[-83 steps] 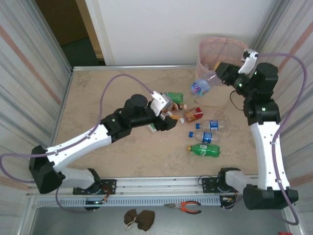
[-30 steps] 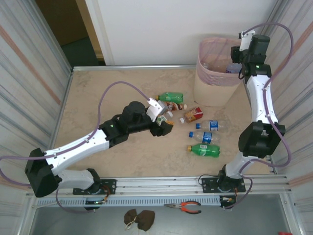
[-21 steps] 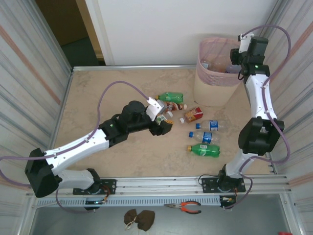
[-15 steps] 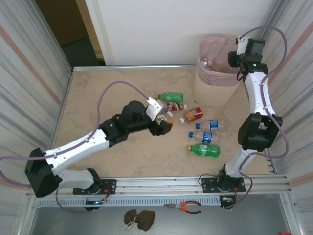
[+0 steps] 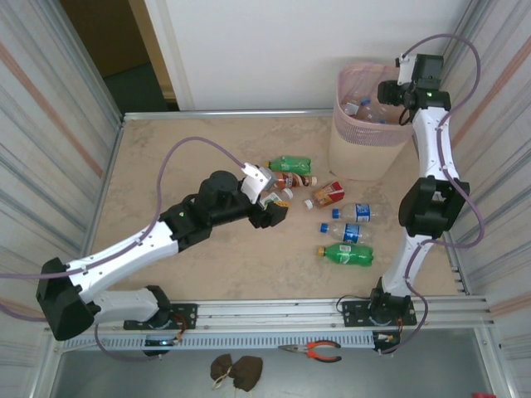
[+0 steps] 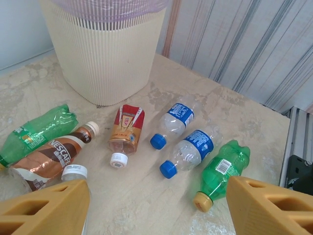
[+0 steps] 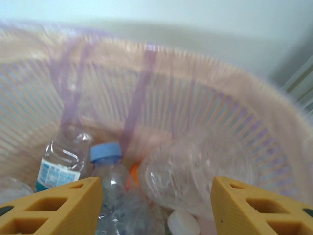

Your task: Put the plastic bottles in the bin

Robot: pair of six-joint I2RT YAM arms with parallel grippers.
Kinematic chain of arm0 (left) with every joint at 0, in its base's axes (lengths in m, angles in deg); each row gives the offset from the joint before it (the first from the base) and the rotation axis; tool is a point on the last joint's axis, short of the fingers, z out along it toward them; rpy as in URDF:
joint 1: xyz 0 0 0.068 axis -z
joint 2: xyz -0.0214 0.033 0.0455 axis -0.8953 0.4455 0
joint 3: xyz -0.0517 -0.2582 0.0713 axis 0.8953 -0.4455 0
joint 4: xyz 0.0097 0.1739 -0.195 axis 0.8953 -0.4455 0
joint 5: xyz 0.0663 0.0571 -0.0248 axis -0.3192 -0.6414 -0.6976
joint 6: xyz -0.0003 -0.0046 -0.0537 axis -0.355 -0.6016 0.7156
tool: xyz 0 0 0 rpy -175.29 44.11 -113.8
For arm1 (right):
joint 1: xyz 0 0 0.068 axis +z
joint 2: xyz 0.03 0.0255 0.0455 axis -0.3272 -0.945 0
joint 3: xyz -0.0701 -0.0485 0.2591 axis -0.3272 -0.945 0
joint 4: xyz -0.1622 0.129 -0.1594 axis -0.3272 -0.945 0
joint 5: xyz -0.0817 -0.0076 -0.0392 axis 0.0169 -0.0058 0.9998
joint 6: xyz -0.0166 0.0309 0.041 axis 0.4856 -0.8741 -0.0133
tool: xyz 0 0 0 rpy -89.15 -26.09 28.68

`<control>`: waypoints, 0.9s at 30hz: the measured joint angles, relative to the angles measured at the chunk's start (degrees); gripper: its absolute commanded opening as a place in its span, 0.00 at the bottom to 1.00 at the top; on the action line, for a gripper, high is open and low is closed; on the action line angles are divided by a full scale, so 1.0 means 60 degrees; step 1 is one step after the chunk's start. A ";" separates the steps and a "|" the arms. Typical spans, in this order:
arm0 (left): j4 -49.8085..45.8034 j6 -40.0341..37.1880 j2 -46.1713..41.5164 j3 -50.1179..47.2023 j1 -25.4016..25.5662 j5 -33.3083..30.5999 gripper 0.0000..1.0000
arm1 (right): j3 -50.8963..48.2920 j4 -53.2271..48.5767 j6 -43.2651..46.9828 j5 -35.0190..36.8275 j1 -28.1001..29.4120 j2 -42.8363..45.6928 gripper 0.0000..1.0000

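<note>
Reads as a robotics lab test cell: a stone-patterned table [image 5: 166, 157] walled in by corrugated metal panels [image 5: 41, 124], an aluminium rail [image 5: 274, 311] along the near edge carrying two white-and-black robot arms [image 5: 149, 240], purple cables [image 5: 191, 143] looping off them, pliers [image 5: 319, 351] lying on the shelf below, a plain white wall [image 5: 274, 50] behind

I see the bin [image 5: 355, 156] at the far right of the table [image 5: 166, 157], some bottles [image 7: 62, 157] inside it, loose bottles [image 5: 347, 254] lying in front.

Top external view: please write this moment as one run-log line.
right jaws: open, empty, above bin | bin: holds bottles | left jaws: open, empty, by table bottles
</note>
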 measured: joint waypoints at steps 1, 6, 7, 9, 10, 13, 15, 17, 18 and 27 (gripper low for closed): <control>-0.0004 0.0000 0.0000 -0.0007 -0.0007 -0.0018 0.75 | 0.0058 0.0004 -0.0004 0.0000 0.0022 0.0029 0.61; -0.0040 0.0000 0.0000 -0.0022 -0.0051 -0.0025 0.75 | -0.0004 -0.0153 -0.0004 -0.0004 0.0193 0.0437 0.61; -0.0044 0.0000 0.0000 -0.0022 -0.0062 -0.0025 0.75 | -0.0087 -0.0160 -0.0004 -0.0004 0.0237 0.0565 0.60; -0.0135 0.0000 0.0000 -0.0022 -0.0146 -0.0025 0.75 | -0.0382 -0.0160 -0.0004 -0.0011 0.0335 0.0933 0.60; -0.0189 0.0000 0.0000 -0.0022 -0.0197 -0.0025 0.75 | -0.0546 -0.0178 -0.0007 -0.0011 0.0375 0.1122 0.59; -0.0455 0.0004 0.0007 -0.0018 -0.0404 -0.0025 0.74 | -0.1184 -0.0197 -0.0095 -0.0033 0.0517 0.1829 0.59; -0.0652 0.0004 0.0044 -0.0011 -0.0583 -0.0018 0.74 | -0.1588 -0.0182 -0.0157 -0.0095 0.0608 0.2288 0.59; -0.0943 0.0004 0.0138 0.0018 -0.0816 0.0018 0.73 | -0.2138 -0.0149 -0.0226 -0.0197 0.0692 0.2841 0.58; -0.1071 0.0000 0.0204 0.0044 -0.0922 0.0047 0.72 | -0.2415 -0.0106 -0.0259 -0.0219 0.0736 0.3096 0.58; -0.2732 -0.0514 0.1282 0.0805 -0.1803 0.0481 0.72 | -0.4758 0.0073 -0.0721 -0.0393 0.1126 0.5115 0.58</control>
